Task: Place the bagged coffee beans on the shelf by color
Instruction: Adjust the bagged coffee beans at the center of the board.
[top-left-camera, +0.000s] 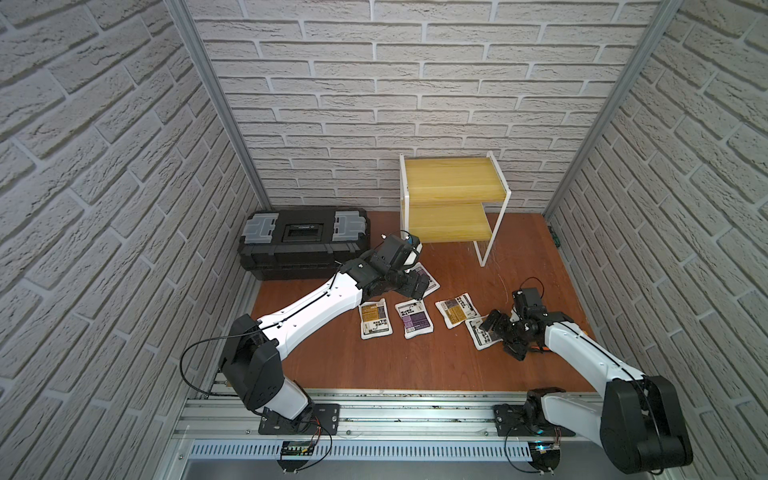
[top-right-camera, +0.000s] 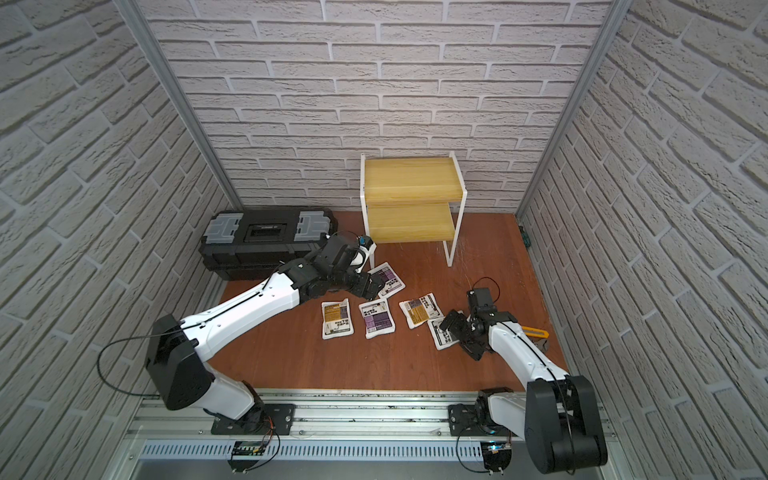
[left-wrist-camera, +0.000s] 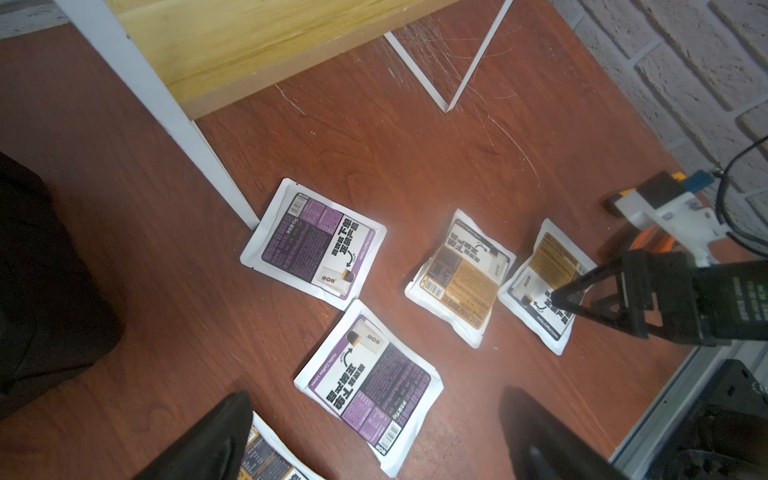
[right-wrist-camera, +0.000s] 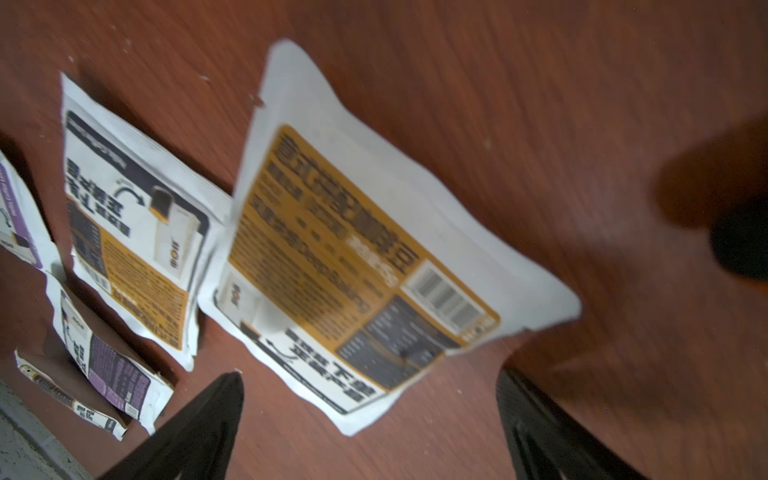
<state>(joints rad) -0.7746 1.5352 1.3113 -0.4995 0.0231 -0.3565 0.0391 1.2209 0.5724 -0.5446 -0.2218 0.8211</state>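
Left gripper hangs over a purple pouch, fingers apart. Right gripper, fingers apart, flanks an orange pouch's edge beside open surface.

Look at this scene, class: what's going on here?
Five coffee pouches all lie on the table, waiting to be sorted onto the shelf, whose boards are both bare. The left gripper hangs open by the purple pouch nearest the shelf. The right gripper hangs open over an orange pouch. Nothing is held.
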